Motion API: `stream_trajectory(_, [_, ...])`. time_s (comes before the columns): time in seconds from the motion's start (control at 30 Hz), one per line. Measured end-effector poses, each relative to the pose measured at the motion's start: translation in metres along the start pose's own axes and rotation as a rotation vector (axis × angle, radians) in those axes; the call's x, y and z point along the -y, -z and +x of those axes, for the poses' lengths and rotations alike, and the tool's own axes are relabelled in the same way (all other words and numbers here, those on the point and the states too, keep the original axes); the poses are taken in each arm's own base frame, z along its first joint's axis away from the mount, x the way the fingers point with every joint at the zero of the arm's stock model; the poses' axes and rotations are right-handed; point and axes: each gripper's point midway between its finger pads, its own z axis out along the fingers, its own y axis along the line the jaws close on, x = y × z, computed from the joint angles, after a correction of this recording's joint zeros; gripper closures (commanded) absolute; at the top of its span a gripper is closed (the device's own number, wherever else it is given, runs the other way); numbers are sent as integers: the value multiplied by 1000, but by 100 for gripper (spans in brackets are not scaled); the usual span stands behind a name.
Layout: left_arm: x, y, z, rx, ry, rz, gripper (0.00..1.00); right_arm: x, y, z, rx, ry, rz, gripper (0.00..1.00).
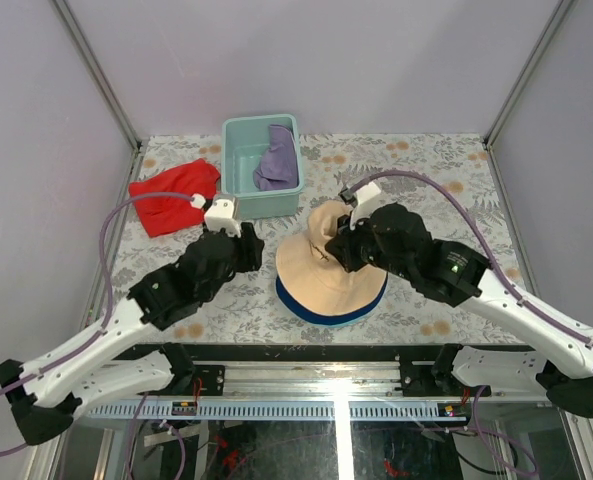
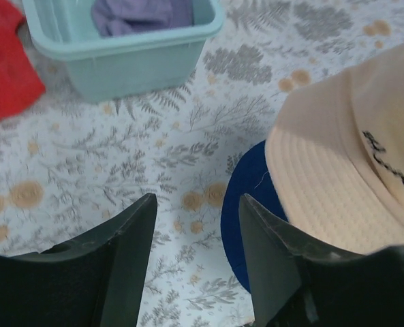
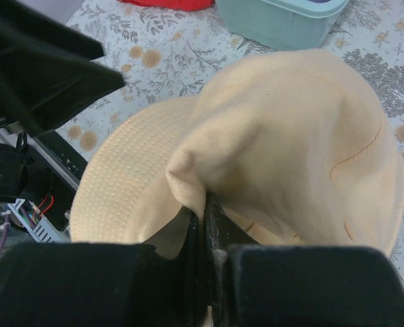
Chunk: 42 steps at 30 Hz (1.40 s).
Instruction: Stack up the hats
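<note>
Arms of a twin-limbed robot converge at the middle of a floral-patterned table (image 1: 426, 180). The right arm (image 1: 516, 300) stretches in from the near right corner, wrist angled toward the centre. Its right gripper (image 3: 205, 218) is pinched tight on a fold in the crown of the tan hat (image 1: 321, 275), and the wrist view shows the cloth bunched between the closed fingers, pulled up into a ridge. The tan hat is held up above the dark blue hat (image 1: 326, 318), whose brim peeks out as a thin crescent along the near edge and left side.

The left arm (image 1: 106, 330) reaches diagonally from the near left corner. Its left gripper (image 2: 196, 204) hangs well above the table just beside the hats' left edge, fingers apart with only patterned tabletop between them, holding nothing.

At the far side, a pale-teal bin (image 1: 259, 203) holds the lavender hat (image 1: 279, 160), crumpled against its right wall. A red cloth (image 1: 171, 195) lies to the bin's left, close against it.
</note>
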Motion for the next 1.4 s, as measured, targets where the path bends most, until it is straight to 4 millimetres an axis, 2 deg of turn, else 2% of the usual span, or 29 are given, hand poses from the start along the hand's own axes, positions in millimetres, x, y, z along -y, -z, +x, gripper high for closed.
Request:
stream_trajectory(0.13, [6,-16,16,-146,128,-48,50,-10,-4,8,5,40,-6,100])
stream_trajectory(0.23, [9,-15,21,-213,251,-40,45,-17,-6,13,12,75,-4,100])
stream_trajectory(0.43, [2,2,-13,-220,605,40,44,-19,-12,21,32,115,16,100])
stream_trajectory(0.53, [18,12,-18,-252,761,144,44,-17,-14,24,36,118,23,100])
stream_trajectory(0.63, [40,18,-2,-339,911,256,43,-15,-12,22,50,119,29,100])
stream_trajectory(0.73, [49,19,23,-434,1015,277,42,-13,-8,17,76,117,39,100])
stream_trajectory(0.83, [53,20,40,-486,1077,282,42,-10,-3,12,100,114,47,100])
stream_trajectory(0.93, [56,17,46,-506,1107,287,41,-10,-2,9,112,111,47,100])
stream_trajectory(1.07, [62,11,37,-484,1129,320,42,-10,-2,9,112,110,50,100])
stream_trajectory(1.23, [70,10,23,-452,1145,373,60,-10,-2,9,112,110,49,100])
stream_trajectory(1.4, [76,9,18,-428,1163,410,62,-10,-2,10,110,110,50,100])
